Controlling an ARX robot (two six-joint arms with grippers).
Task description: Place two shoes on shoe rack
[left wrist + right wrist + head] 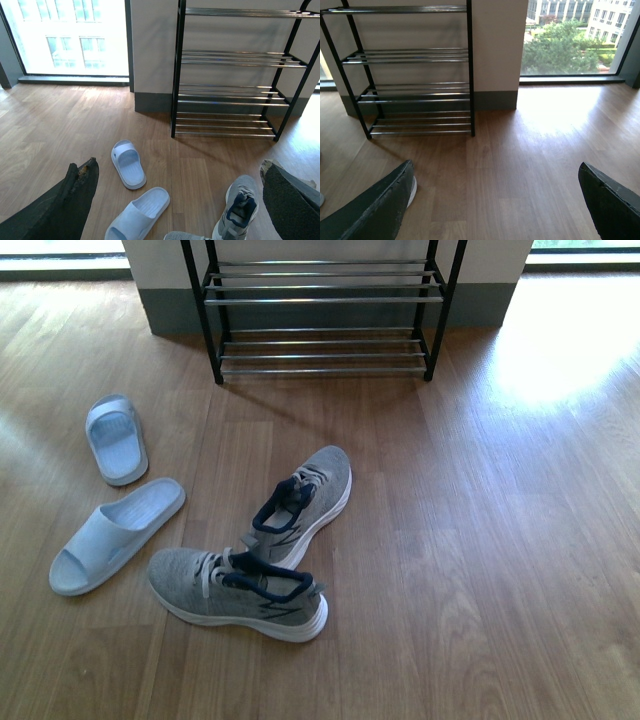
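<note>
Two grey knit sneakers lie on the wooden floor: one (305, 505) points toward the shoe rack (320, 310), the other (240, 592) lies crosswise in front of it, touching it. Left of them are two pale blue slides (116, 438) (115, 533). Neither arm shows in the front view. My left gripper (179, 167) is open above the floor, with the slides (128, 163) (140, 212) and a sneaker (239, 205) between its fingers' lines of sight. My right gripper (496, 170) is open over bare floor; a sliver of white sole (413, 190) peeks beside one finger (380, 210).
The rack (230, 95) stands against a white wall pillar with a grey skirting, its chrome bars bare. Floor-height windows (70, 37) (570, 40) flank the pillar. Sunlit floor (560, 350) spreads to the right of the rack.
</note>
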